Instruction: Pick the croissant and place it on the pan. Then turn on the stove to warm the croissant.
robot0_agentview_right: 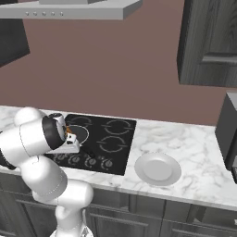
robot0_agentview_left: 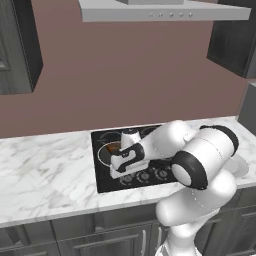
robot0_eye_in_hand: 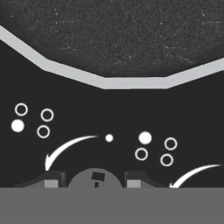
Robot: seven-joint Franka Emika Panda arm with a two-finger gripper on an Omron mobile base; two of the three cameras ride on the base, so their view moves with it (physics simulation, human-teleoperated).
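Note:
The croissant [robot0_agentview_left: 114, 148] [robot0_agentview_right: 69, 131] lies as a small orange-brown shape inside the dark round pan [robot0_agentview_left: 103, 156] [robot0_agentview_right: 82, 134] on the black stove [robot0_agentview_left: 101, 183] [robot0_agentview_right: 116, 139]. My hand partly covers it. My gripper [robot0_agentview_left: 124, 172] [robot0_agentview_right: 69, 151] [robot0_eye_in_hand: 95, 179] is low over the front row of knobs, just in front of the pan. In the hand view a grey round knob [robot0_eye_in_hand: 95, 181] sits between the two spread fingertips [robot0_eye_in_hand: 52, 178], so the gripper is open and straddles it. The pan's light rim [robot0_eye_in_hand: 131, 82] runs across that view above.
Other knobs [robot0_agentview_left: 145, 175] [robot0_agentview_right: 107, 163] line the stove's front edge to the right of my hand. A pale round plate [robot0_agentview_right: 157, 168] sits on the marble counter [robot0_agentview_left: 45, 175] right of the stove. A range hood [robot0_agentview_left: 165, 10] hangs overhead, dark cabinets [robot0_agentview_right: 208, 41] beside it.

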